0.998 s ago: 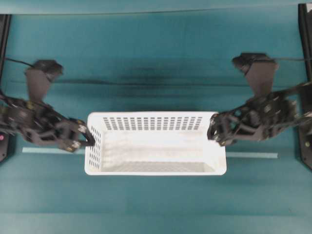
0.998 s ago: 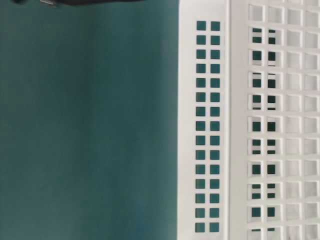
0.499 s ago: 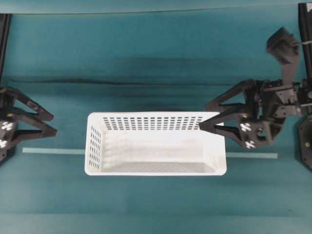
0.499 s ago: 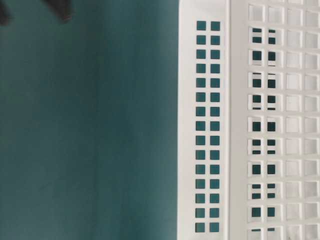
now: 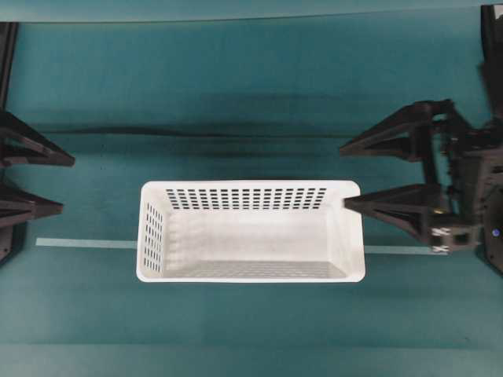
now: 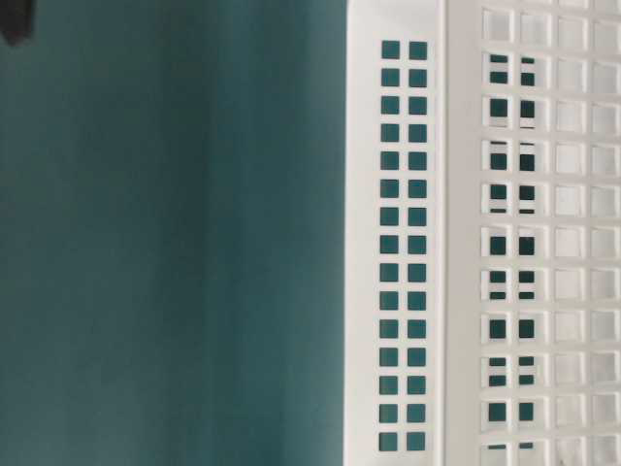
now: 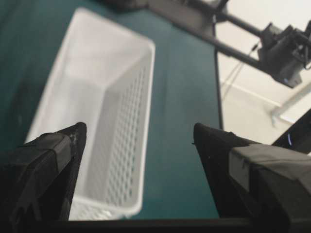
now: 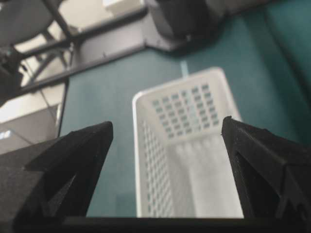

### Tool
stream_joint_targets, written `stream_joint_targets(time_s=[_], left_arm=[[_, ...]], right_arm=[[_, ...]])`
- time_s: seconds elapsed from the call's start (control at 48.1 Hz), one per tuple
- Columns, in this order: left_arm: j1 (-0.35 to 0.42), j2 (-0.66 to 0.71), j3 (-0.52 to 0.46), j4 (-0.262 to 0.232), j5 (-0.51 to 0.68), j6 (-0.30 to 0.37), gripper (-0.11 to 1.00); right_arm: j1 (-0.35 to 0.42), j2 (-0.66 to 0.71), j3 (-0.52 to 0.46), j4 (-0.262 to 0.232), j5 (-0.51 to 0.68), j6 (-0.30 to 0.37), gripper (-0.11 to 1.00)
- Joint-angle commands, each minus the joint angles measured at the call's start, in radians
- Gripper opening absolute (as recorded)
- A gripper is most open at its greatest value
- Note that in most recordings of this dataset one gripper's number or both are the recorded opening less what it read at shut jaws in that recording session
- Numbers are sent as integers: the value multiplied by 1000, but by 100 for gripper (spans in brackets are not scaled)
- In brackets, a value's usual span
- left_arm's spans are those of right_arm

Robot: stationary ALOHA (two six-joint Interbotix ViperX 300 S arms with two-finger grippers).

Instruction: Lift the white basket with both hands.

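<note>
While I look from overhead, the white basket (image 5: 250, 231) sits in the middle of the teal bench (image 5: 236, 94). My left gripper (image 5: 69, 184) has its jaws wide apart, well left of it. My right gripper (image 5: 343, 176) is spread too, one finger (image 5: 393, 206) just beside the right rim. At table level, only the perforated wall shows. Both wrist views show separated fingers and the basket beyond.
</note>
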Motion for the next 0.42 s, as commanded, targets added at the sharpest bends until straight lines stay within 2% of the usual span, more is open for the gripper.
stream_joint_targets(time_s=[0.0,0.145,0.395], left_arm=[[-2,-26,-17,2,-29,60,89],[-2,-78,-14,2,-37,138,89],[-2,-132,-6,2,-37,141,89]], right_arm=[[3,-54,6,-2,-20,-41,96],[25,-147,31,-2,-15,-86,96],[43,-255,84,0,-11,-77,96]])
